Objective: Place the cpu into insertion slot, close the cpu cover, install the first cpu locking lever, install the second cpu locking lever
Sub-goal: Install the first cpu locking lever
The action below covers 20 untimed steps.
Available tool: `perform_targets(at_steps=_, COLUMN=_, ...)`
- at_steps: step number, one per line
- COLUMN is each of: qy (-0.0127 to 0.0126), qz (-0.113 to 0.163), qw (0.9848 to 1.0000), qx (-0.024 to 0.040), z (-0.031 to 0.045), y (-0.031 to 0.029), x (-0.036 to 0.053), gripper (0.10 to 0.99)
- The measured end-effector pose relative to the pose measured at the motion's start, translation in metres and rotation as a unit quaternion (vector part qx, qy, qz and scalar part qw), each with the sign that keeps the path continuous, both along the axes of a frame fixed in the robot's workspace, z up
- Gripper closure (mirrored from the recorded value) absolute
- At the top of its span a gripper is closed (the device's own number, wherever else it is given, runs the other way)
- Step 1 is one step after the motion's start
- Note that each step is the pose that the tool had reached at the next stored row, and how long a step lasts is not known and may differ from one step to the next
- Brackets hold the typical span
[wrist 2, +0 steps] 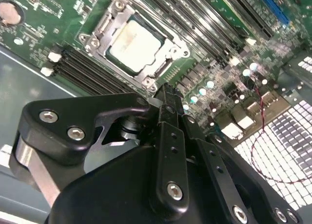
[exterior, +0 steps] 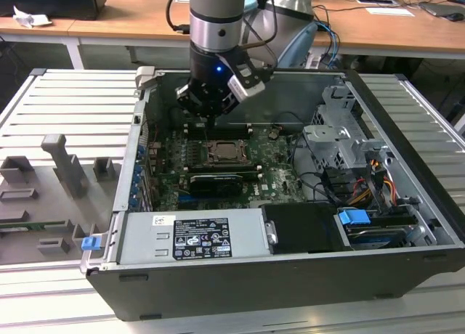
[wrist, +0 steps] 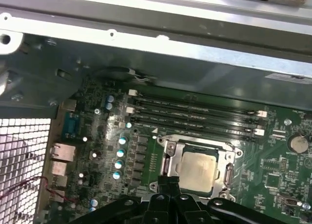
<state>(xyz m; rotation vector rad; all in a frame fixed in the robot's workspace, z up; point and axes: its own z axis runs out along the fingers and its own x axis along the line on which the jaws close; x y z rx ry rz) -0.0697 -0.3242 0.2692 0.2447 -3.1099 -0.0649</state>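
The open computer case (exterior: pixel 407 203) filled the exterior view. At frame centre, its green board (exterior: pixel 280 178) held the insertion slot (exterior: pixel 227 154), cpu (exterior: pixel 226 152) seated under the lowered cpu cover (wrist 2: pixel 171 52). Above hovered the gripper (exterior: pixel 205 110), jaws together, empty.

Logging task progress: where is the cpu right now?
The cpu sits in the insertion slot on the green board, beside the memory slots in both wrist views; the gripper hovers near the socket's edge.
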Motion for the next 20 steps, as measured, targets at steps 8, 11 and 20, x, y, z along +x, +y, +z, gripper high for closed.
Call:
perform_targets(at_steps=8, qy=-0.0005, qz=0.0, qw=1.0, qx=0.0017, z=-0.0022, y=0.0017, x=-0.0192, gripper=0.98)
perform_targets(at_steps=11, qy=-0.0006, qz=0.0, qw=1.0, qx=0.0036, z=-0.0033, y=0.005, x=-0.0216, gripper=0.98)
perform_targets(at_steps=20, qy=-0.0006, qz=-0.003, qw=1.0, qx=0.0038, z=-0.0052, y=0.0179, x=-0.0222, gripper=0.98)
